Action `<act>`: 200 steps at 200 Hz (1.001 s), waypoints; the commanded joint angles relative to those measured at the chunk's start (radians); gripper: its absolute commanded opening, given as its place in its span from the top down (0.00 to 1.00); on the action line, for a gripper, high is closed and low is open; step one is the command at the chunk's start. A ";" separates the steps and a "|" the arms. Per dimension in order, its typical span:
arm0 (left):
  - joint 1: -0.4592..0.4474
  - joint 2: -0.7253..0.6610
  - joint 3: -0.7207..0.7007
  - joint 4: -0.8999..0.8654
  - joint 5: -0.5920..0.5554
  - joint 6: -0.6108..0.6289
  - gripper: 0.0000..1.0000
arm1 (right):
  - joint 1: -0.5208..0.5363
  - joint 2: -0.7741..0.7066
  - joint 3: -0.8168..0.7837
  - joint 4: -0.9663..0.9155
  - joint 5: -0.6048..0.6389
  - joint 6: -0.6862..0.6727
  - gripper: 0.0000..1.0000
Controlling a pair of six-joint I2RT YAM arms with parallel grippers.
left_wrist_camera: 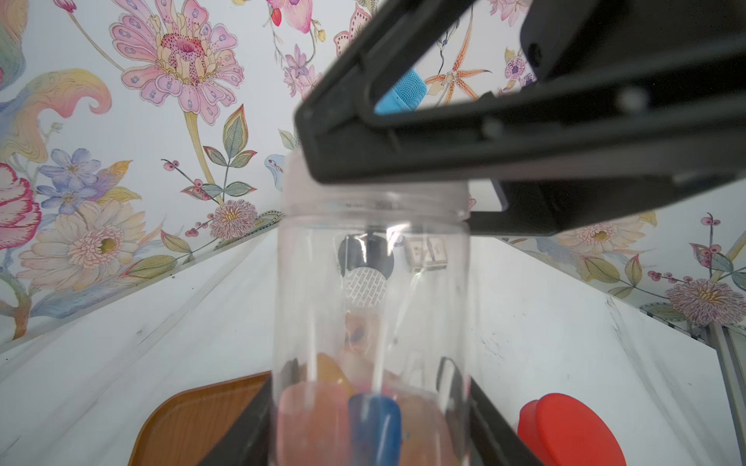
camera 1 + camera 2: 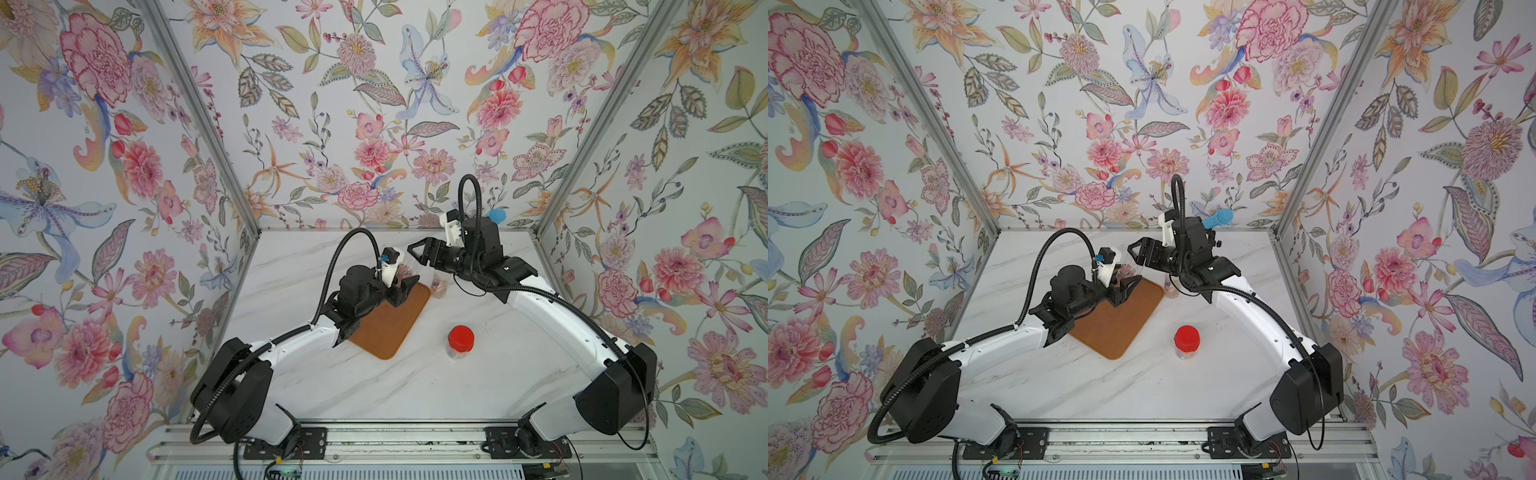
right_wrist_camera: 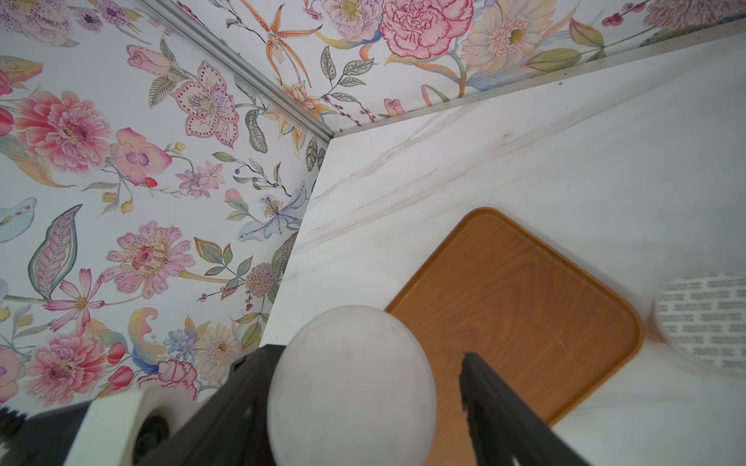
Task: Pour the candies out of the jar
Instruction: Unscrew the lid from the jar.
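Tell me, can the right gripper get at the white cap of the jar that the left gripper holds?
Probably yes. The white cap sits between the open jaws of the right gripper, nothing covers it, and the left gripper holds the jar lower down.

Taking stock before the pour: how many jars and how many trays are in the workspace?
Jars: 3
Trays: 1
Total: 4
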 commanded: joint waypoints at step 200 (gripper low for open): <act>-0.014 -0.048 0.064 -0.002 0.022 -0.048 1.00 | 0.051 0.029 0.052 0.026 0.052 -0.039 0.45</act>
